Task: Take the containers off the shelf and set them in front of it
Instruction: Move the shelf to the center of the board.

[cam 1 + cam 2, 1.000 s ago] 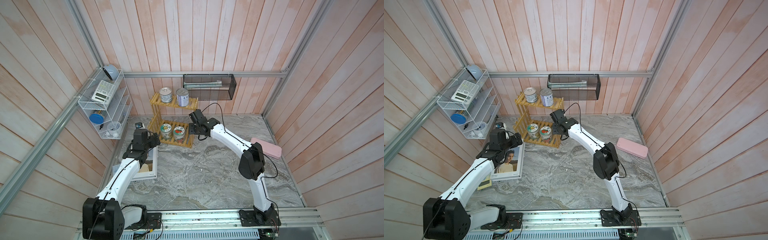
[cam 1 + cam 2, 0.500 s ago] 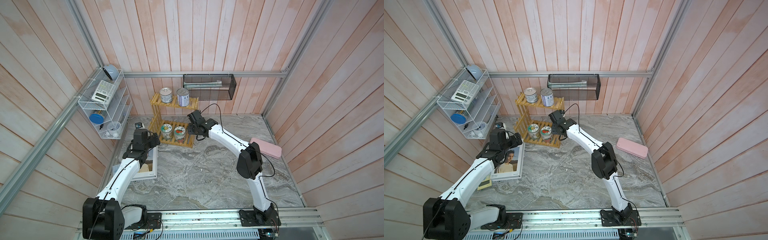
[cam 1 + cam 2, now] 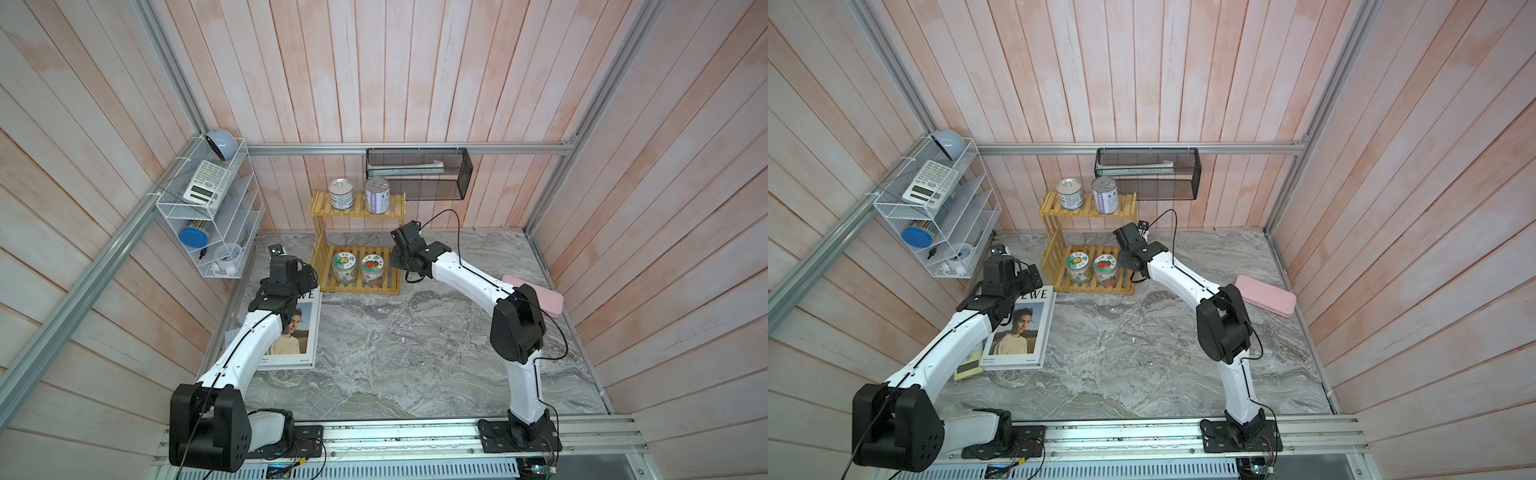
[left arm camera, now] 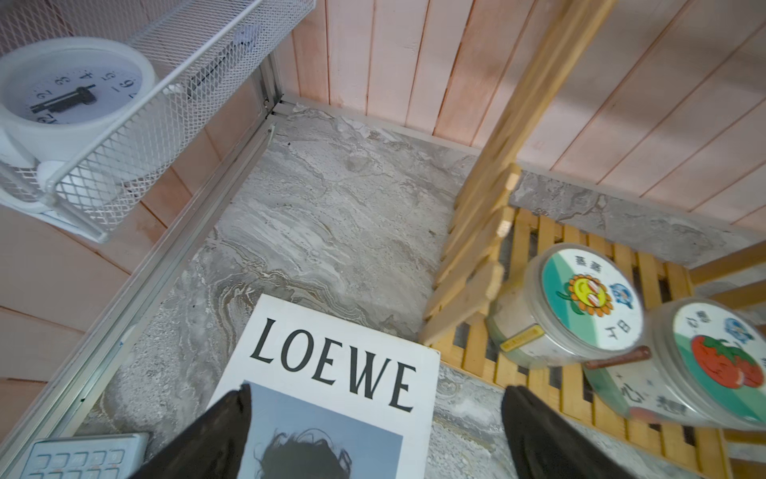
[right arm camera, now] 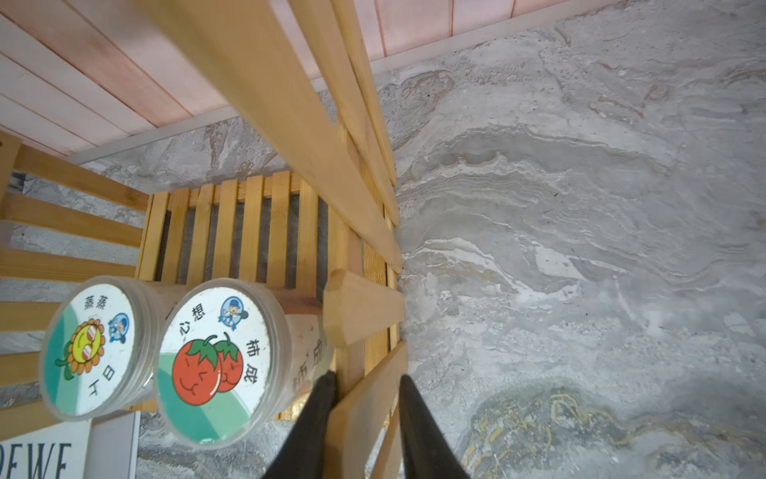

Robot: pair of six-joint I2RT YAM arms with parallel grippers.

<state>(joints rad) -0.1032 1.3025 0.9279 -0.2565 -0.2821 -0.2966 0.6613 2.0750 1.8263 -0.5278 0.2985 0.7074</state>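
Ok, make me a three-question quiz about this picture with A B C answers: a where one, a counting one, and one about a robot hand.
1. Where do the two tins stand?
A) on the shelf's top level
B) on its bottom level
C) in front of it

2. How many jars are on the bottom level?
A) one
B) two
C) four

3. The left gripper is:
A) open
B) shut on a jar
C) shut on a tin

Answers:
1 A, both tins sit on the top slats.
2 B, two picture-lidded jars stand side by side there.
3 A, its jaws stand wide apart and hold nothing.
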